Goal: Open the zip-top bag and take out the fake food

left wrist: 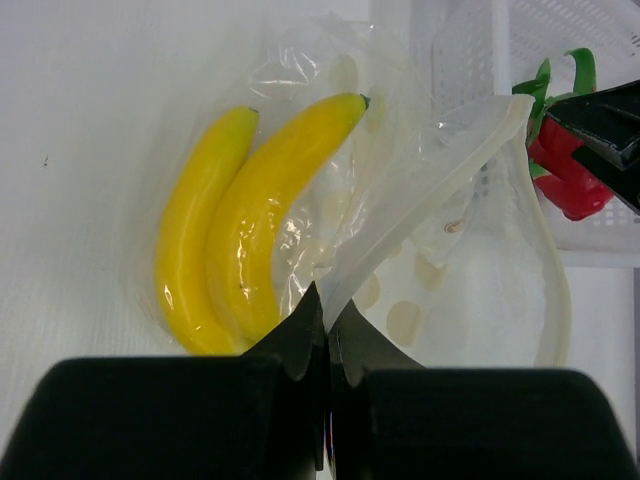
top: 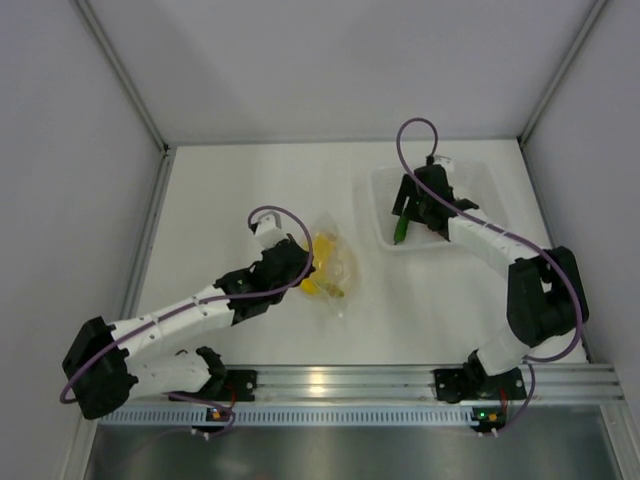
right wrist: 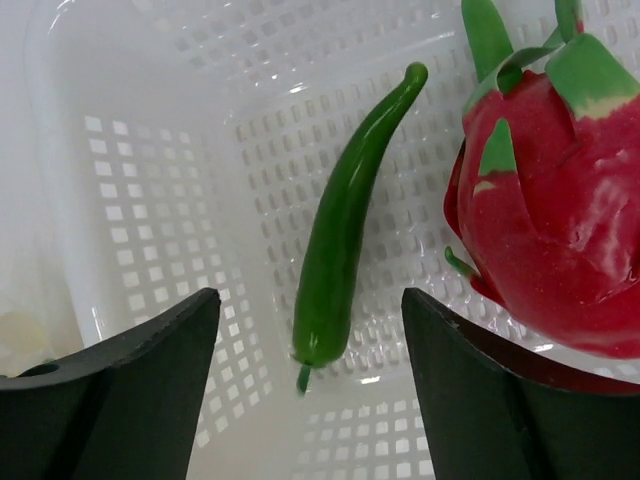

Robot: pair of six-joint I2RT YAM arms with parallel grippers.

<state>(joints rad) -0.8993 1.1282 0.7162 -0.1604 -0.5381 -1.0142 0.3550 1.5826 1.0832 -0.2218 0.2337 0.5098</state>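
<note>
At the centre of the overhead view the small clear crinkly plastic zip-top bag [top: 345, 250] is held up by its rim over the white desk [top: 230, 190]. The left jaws are clenched on its edge right where the white zip strip [left wrist: 430, 205] begins. That grip looks meant to keep the pouch up and hold its mouth gaping toward the right of the left wrist frame, so that the other arm can reach in without dragging the bag along. The yellow plastic banana bunch [left wrist: 235, 235] is the only toy inside, and it lies deep in the pouch at centre left of that frame. At the upper right of the overhead view the right jaws hang spread and empty over the white perforated rigid plastic tray [top: 480, 195]. On the tray's floor lie the slim green plastic chilli [right wrist: 345, 230] and, just beside it toward the right edge of the right wrist frame, the red plastic fruit with green leaf tips [right wrist: 560, 200]. Two of the three pieces therefore count as removed (the tray evidently serves as the drop-off). I judge the next move to be the right arm returning to the open mouth for the banana, and the thin film could bunch up or slip from the left pinch.
</note>
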